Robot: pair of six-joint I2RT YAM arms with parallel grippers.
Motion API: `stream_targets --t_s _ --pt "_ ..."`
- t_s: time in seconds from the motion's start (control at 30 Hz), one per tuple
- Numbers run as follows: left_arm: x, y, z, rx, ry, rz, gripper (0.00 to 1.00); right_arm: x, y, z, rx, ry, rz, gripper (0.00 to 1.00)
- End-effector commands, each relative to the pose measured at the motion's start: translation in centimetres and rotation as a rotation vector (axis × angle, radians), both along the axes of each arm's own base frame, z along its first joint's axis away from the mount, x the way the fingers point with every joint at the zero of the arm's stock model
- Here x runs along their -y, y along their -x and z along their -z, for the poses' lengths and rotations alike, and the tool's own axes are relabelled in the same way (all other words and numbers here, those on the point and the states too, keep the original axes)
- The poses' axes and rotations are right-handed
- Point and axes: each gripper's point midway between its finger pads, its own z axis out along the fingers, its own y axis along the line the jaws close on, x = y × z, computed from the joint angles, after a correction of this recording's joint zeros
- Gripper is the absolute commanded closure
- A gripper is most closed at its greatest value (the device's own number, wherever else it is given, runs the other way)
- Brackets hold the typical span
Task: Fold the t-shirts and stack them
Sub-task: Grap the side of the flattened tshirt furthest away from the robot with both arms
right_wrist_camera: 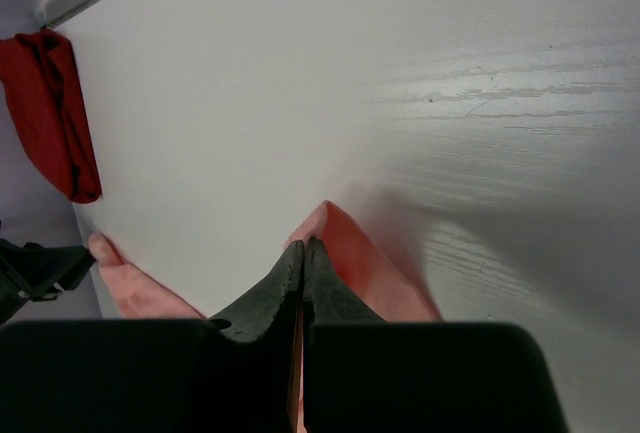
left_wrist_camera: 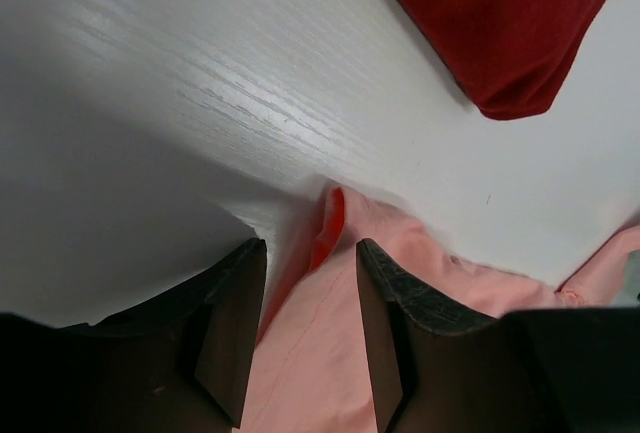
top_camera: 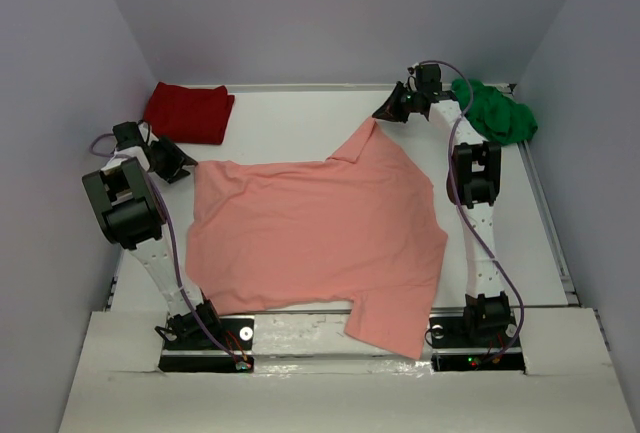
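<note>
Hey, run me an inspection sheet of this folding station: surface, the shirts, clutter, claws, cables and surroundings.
Surface: white wood-grain table, a few small dark specks and a faint scratch seen.
Job's things: salmon-pink cloth t-shirt spread flat mid-table, one part over the near edge; dark red cloth t-shirt folded at the far left; bright green cloth t-shirt bunched at the far right.
Clutter: nothing seen.
Grippers: left claw open, fingers either side of the pink shirt's far-left corner; right claw shut on its far-right corner.
Cables: purple cables run along both arms, looping near the wrists.
Surroundings: plain pale walls on three sides.
</note>
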Motion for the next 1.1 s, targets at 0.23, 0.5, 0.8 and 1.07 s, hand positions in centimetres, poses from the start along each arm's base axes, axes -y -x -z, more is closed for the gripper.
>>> stream_targets --t_s 0.23,0.5,0.8,1.07 --pt "0.4 -2.1 -1.5 0.071 0.026 0.030 0.50 -0.5 -0.1 -5.3 0.113 -0.016 -0.037 1.00" --pt "1.5 -2.8 -1.4 0.078 0.049 0.054 0.50 -0.5 0.0 -5.0 0.108 -0.011 -0.039 1.00" --pt "3.2 -3.3 0.1 0.033 0.097 0.101 0.78 -0.4 0.0 -4.9 0.104 -0.009 -0.036 1.00" --pt "4.7 -2.8 0.5 0.012 0.122 0.154 1.00 -0.3 0.2 -5.0 0.097 -0.001 -0.036 1.00"
